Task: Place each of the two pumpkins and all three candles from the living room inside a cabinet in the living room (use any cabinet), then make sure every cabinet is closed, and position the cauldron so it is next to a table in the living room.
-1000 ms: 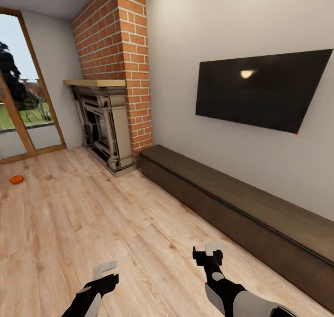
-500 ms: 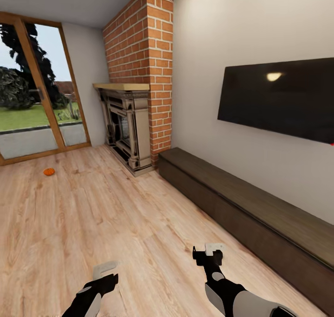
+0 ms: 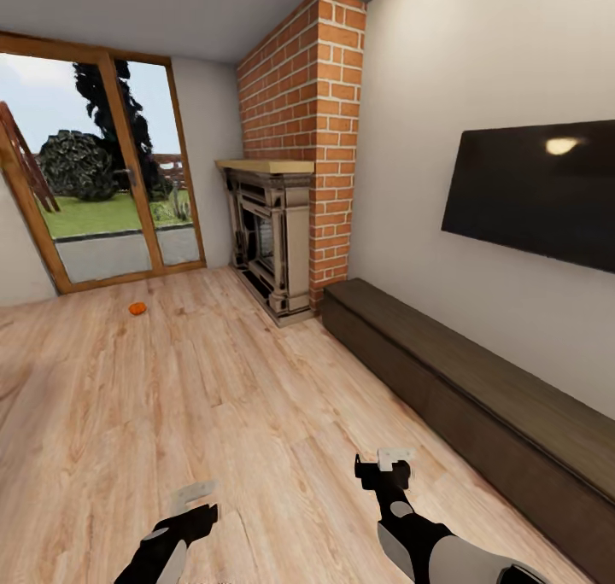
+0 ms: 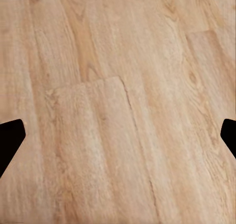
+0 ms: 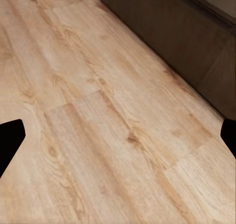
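In the left wrist view the black fingers (image 4: 11, 138) of the left gripper (image 4: 118, 135) stand wide apart with nothing between them, above pale oak-grain floor planks (image 4: 113, 86). In the right wrist view the black fingers (image 5: 10, 138) of the right gripper (image 5: 118, 135) are likewise spread wide and empty over the same floor, with the front of the long, low dark-brown wooden cabinet (image 5: 177, 32) just beyond them.

From the head view, the left gripper (image 3: 195, 497) and the right gripper (image 3: 386, 466) hover low over the floor (image 3: 213, 396), each tipped with a pale pad. The cabinet (image 3: 461, 388) runs along the white wall on the robot's right, near the right gripper and apart from it; its front is flush and shut.

One small ribbed orange pumpkin (image 3: 137, 308) lies on the floor far ahead and to the left, well apart from both grippers, near the wood-framed glass patio door (image 3: 94, 183). One stone-coloured fireplace surround (image 3: 269, 238) stands at the foot of a red brick chimney (image 3: 307, 106), which touches the cabinet's far end. One flat black wall-mounted television (image 3: 538, 191) hangs above the cabinet.
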